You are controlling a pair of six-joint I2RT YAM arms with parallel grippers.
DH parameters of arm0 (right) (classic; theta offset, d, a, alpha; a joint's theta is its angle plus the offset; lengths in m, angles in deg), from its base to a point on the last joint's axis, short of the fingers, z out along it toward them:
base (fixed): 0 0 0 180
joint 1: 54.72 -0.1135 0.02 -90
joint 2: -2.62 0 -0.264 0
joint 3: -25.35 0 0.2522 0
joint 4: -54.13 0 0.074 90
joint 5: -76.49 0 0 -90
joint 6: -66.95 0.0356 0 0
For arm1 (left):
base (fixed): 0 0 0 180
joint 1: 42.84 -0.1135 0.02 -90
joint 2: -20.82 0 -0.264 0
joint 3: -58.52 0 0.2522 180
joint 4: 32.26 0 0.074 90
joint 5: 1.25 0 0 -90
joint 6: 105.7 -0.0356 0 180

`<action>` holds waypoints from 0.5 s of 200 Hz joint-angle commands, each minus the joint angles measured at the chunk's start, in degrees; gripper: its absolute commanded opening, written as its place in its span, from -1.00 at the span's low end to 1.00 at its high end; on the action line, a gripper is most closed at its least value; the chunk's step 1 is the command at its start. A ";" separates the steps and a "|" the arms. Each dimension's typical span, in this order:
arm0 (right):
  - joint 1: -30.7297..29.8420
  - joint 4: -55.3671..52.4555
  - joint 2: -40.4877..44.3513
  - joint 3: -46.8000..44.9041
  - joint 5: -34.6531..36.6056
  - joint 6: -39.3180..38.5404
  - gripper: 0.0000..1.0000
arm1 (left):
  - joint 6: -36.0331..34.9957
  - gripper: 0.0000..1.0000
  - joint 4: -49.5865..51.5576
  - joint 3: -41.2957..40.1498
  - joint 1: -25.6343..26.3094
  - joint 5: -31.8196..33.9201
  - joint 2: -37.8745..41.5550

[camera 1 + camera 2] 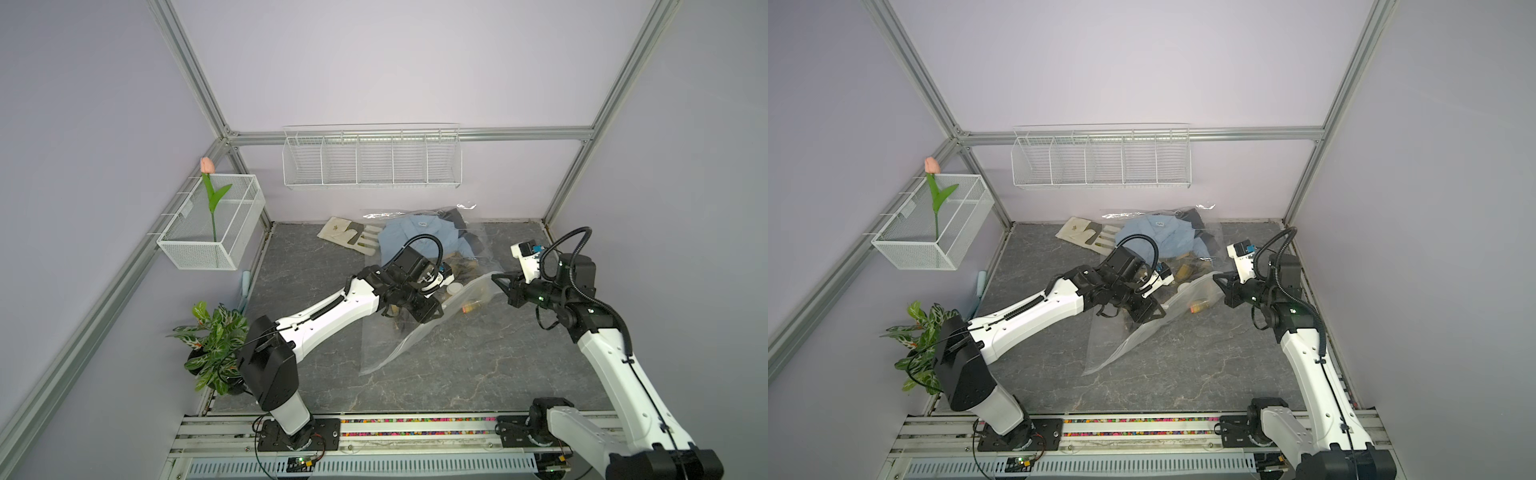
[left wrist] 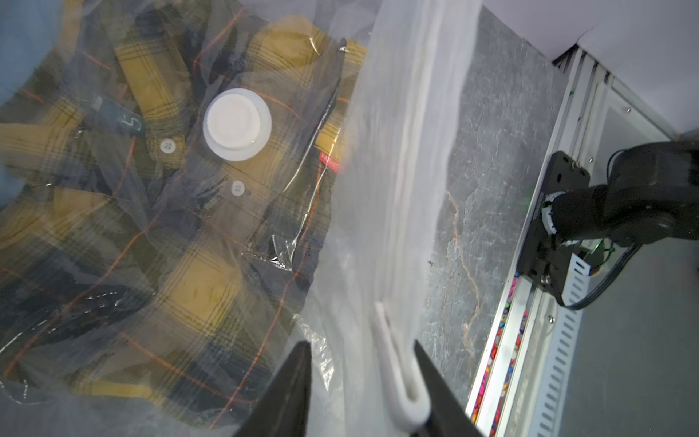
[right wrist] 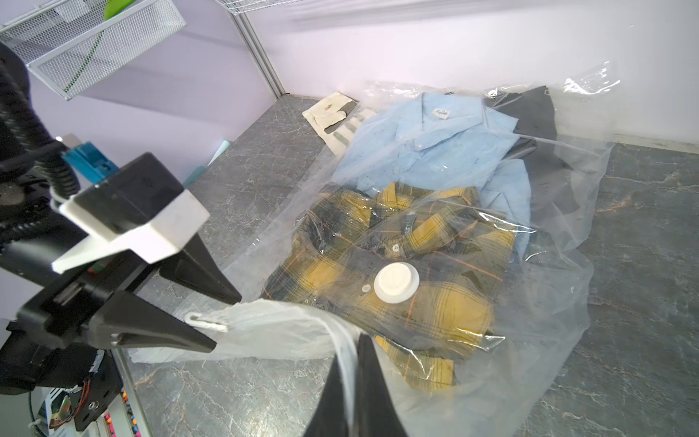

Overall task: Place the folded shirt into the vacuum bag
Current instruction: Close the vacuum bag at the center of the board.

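1. Nearest the right wrist lens: right gripper point(image 3: 351, 352), black fingers pressed together on the zip-seal strip point(image 3: 287, 316) of the vacuum bag point(image 3: 567, 265), pinching that edge up off the grey table point(image 3: 643, 340).
2. Bag spread across the middle of the table in both top views, mouth edge raised between the two grippers, far end toward the back wall.
3. Inside, under the clear film: folded yellow-and-dark plaid shirt point(image 3: 435, 314), collar and buttons facing up, round white valve point(image 3: 396, 282) sitting over the button line.
4. White slider clip point(image 3: 207, 322) partway along the strip, between the fingers of the left gripper point(image 2: 360, 343); jaws spread, clip leaning against one finger only.
5. Beyond the plaid shirt: light blue shirt point(image 3: 427, 143) and dark garment point(image 3: 541, 113) under crinkled film; same bag or not, cannot tell.
6. Cream work glove with a dark grey patch flat on the table just beside the blue shirt, near the back wall.
7. Farther out: wire rack point(image 1: 372, 158) on the back wall, mesh basket point(image 1: 195, 253) with a pink tulip point(image 1: 207, 165) on the side wall, potted plant point(image 1: 216, 345) beside the left arm's base.
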 commanded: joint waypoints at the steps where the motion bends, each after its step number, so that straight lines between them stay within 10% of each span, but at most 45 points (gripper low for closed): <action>1: 0.52 5.26 0.46 -0.70 -1.19 1.73 -0.87 | 9.44 -0.04 -13.85 -6.83 -0.52 -3.32 4.92; 47: 0.51 6.03 0.04 -0.74 -1.88 2.52 -0.87 | 17.27 0.05 -38.17 -18.15 1.59 3.05 7.87; 100: 0.51 5.60 -0.09 -0.46 -1.85 2.52 -0.87 | 16.61 -0.15 -43.47 -20.63 2.75 9.52 7.81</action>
